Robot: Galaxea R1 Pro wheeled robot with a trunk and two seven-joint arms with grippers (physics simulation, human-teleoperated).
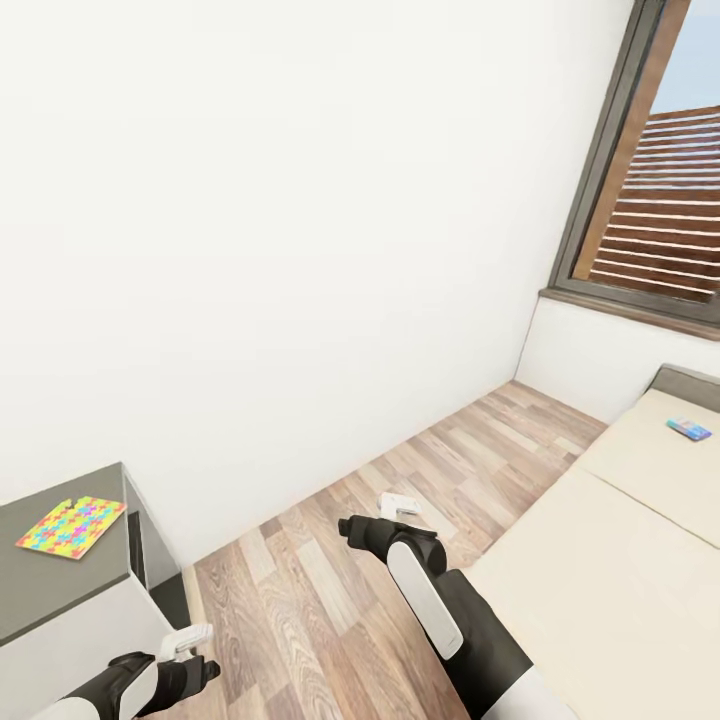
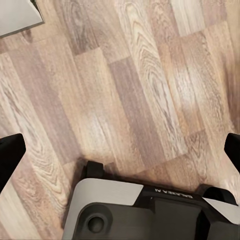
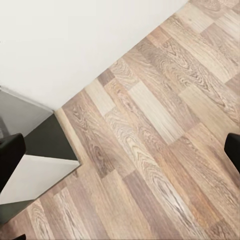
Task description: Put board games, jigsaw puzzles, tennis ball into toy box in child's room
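Nearest to us, our left gripper (image 1: pixel 190 640) hangs low beside the cabinet (image 1: pixel 60 580), and our right gripper (image 1: pixel 395 510) reaches out over the floor (image 1: pixel 330 560); in both wrist views the dark fingertips (image 2: pixel 10 157) sit at opposite edges with bare planks between them, so we read both jaws as spread wide and carrying nothing. Further out on our left, one puzzle (image 1: pixel 70 526) lies flat on the dark grey cabinet top, near its front corner. On our right, the bed (image 1: pixel 620 560) runs away toward the window (image 1: pixel 650 180), and the small blue game (image 1: pixel 689 429) rests on its far end, well apart from either gripper. We judge the task to be at an early or travelling stage: these two toys are not yet collected, and we cannot tell how the others stand.
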